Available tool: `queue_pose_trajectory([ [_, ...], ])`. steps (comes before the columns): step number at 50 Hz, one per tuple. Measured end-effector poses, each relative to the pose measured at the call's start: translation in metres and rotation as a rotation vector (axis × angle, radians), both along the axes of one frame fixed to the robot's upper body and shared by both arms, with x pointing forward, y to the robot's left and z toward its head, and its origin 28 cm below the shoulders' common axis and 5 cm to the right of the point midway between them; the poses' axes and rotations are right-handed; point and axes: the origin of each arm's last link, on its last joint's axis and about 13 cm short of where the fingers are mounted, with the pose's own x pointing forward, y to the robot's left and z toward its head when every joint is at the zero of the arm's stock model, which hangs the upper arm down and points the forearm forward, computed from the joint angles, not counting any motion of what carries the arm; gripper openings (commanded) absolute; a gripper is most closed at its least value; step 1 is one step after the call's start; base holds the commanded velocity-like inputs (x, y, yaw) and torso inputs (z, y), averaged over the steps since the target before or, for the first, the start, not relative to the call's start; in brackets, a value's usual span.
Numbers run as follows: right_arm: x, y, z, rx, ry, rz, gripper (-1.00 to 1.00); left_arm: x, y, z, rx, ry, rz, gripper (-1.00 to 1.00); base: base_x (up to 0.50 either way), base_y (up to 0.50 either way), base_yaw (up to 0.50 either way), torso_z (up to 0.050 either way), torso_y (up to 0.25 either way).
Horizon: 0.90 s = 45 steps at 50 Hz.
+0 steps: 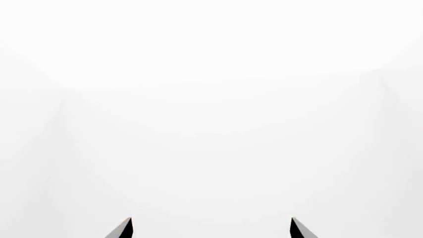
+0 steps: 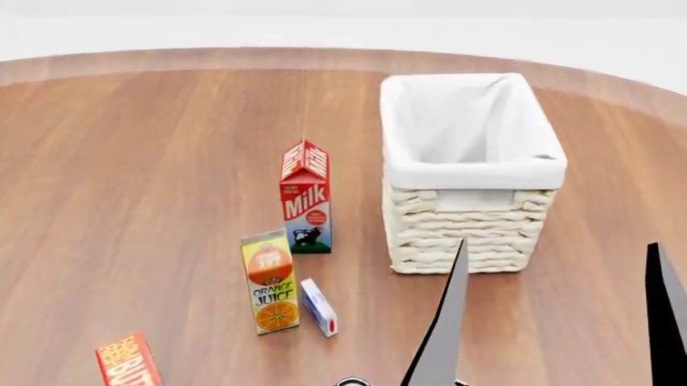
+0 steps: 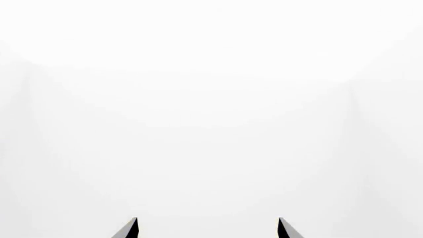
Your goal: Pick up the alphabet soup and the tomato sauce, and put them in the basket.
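Observation:
The cream-white woven basket [image 2: 472,225] with a white cloth liner stands upright on the wooden table, right of centre, and looks empty. The alphabet soup and the tomato sauce are out of view. Two dark fingers [image 2: 442,330] rise at the lower right of the head view, wide apart, just in front of the basket: my right gripper [image 2: 557,243], open and empty. In the right wrist view the right gripper [image 3: 207,220] shows only two spread tips against blank white. My left gripper [image 1: 211,220] shows likewise, open and empty; it is not in the head view.
A milk carton [image 2: 306,197] stands left of the basket. An orange juice carton [image 2: 269,281] and a small white-blue box [image 2: 318,306] are nearer me. A red-orange box [image 2: 127,362] lies at the lower left. The round table's far edge [image 2: 215,56] curves behind.

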Motion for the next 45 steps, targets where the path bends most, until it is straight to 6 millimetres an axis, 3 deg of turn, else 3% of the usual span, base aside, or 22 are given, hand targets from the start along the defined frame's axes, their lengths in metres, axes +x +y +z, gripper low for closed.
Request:
queue_pose_trajectory([
  [45, 0.0002, 0.0003, 0.0003, 0.001, -0.004, 0.002, 1.0, 0.0002, -0.0011, -0.0006, 0.006, 0.002, -0.002, 1.0, 0.41, 0.05, 0.0, 0.0, 0.001],
])
